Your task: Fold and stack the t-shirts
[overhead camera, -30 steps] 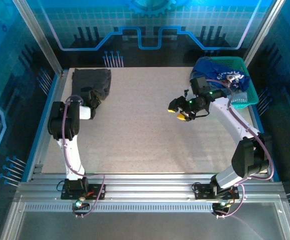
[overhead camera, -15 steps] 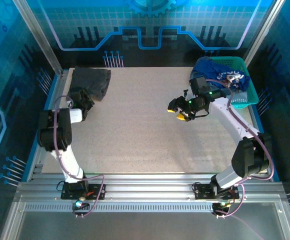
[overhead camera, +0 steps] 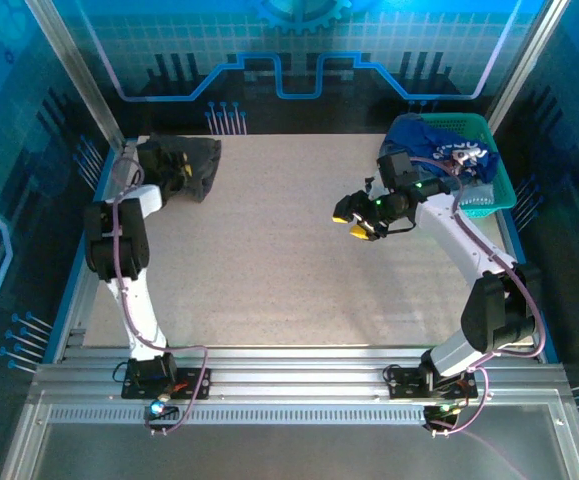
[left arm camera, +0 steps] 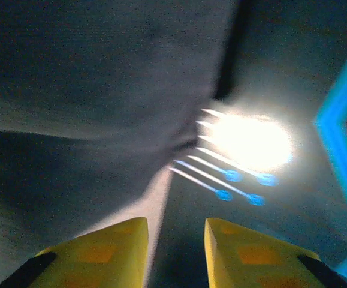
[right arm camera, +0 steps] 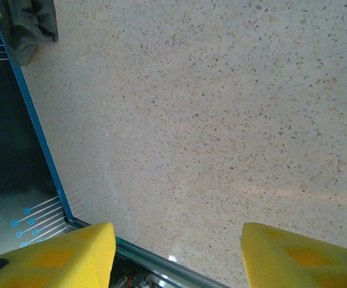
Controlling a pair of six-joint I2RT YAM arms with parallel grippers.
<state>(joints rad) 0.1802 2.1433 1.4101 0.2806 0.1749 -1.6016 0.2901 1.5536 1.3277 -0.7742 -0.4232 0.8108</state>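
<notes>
1. The charcoal-grey t-shirt [overhead camera: 205, 160] lies crumpled in the far left corner of the bench [overhead camera: 269, 270]. The blue t-shirts [overhead camera: 424, 135] are heaped in the teal basket [overhead camera: 499, 180] at the far right.
2. The left claw [overhead camera: 176, 170] is over the middle of the grey shirt. Its yellow fingers [left arm camera: 101, 255] stand apart with nothing between them. If it touches the cloth, I cannot tell.
3. The right claw [overhead camera: 357, 222] hovers above bare bench near the middle, with its fingers wide apart and holding nothing.
4. The cloth looks soft, light and limp. I judge it will sag and drag, and a pinch may catch several layers.
5. The best hold seems to be an outer edge, at a hem corner or a shoulder, so that the shirt can be pulled to the open middle and spread flat.
</notes>
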